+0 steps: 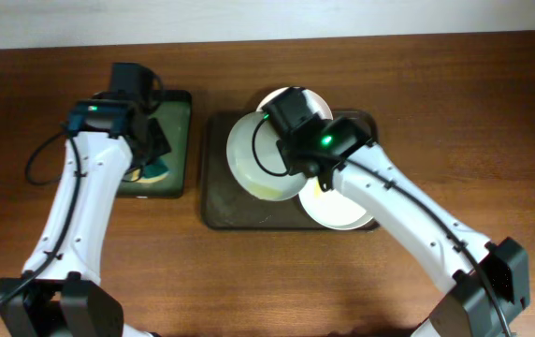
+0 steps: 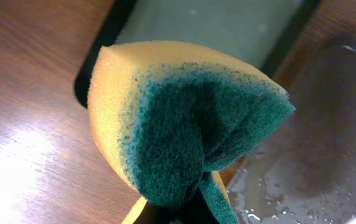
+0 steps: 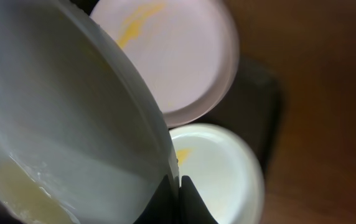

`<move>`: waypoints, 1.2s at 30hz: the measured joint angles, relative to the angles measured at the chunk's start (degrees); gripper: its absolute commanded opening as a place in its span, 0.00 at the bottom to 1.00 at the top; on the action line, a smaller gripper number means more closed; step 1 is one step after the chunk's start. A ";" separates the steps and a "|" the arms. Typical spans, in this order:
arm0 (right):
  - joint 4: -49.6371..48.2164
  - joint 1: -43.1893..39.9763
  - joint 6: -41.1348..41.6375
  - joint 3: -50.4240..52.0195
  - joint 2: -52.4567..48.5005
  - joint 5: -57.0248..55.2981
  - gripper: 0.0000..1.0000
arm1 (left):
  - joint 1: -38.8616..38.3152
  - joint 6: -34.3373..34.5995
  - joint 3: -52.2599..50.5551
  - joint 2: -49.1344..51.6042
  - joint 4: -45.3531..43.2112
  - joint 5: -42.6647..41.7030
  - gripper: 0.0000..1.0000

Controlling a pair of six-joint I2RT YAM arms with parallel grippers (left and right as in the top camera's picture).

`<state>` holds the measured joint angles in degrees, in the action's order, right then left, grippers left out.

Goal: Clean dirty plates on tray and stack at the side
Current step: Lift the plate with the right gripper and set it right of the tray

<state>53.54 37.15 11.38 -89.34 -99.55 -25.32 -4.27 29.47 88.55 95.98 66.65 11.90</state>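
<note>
Over the dark brown tray [image 1: 221,201] my right gripper [image 1: 291,152] is shut on the rim of a tilted white plate [image 1: 253,154]. In the right wrist view this held plate [image 3: 60,112] fills the left side, with a yellow film low on its face, and the gripper [image 3: 178,199] pinches its edge. Two more plates lie flat on the tray, a far one [image 3: 178,56] with a yellow smear and a near one [image 3: 221,174] with a small yellow spot. My left gripper [image 1: 151,154] is shut on a yellow-and-green sponge [image 2: 184,118], with its fingers showing at the sponge's lower end.
A smaller dark green tray [image 1: 169,112] sits left of the brown tray, under my left arm. The brown tray's surface [image 2: 327,143] is wet with droplets. Bare wooden table [image 1: 249,281] runs along the front and to the right.
</note>
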 measured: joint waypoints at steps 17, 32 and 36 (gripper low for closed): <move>-22.34 14.14 -35.95 -0.02 -0.02 -31.45 0.04 | 4.63 -1.62 0.00 0.00 1.14 -1.90 0.00; -18.56 15.04 -39.50 0.11 0.04 -30.25 0.04 | 4.63 -2.49 0.00 0.00 1.18 -2.12 0.00; -10.99 5.75 -27.78 0.81 -0.85 -8.13 0.04 | 4.63 -2.49 0.00 0.00 1.27 -2.08 0.00</move>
<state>42.54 42.89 -16.40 -88.53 -100.40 -33.45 0.36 26.98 88.55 95.98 67.92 9.82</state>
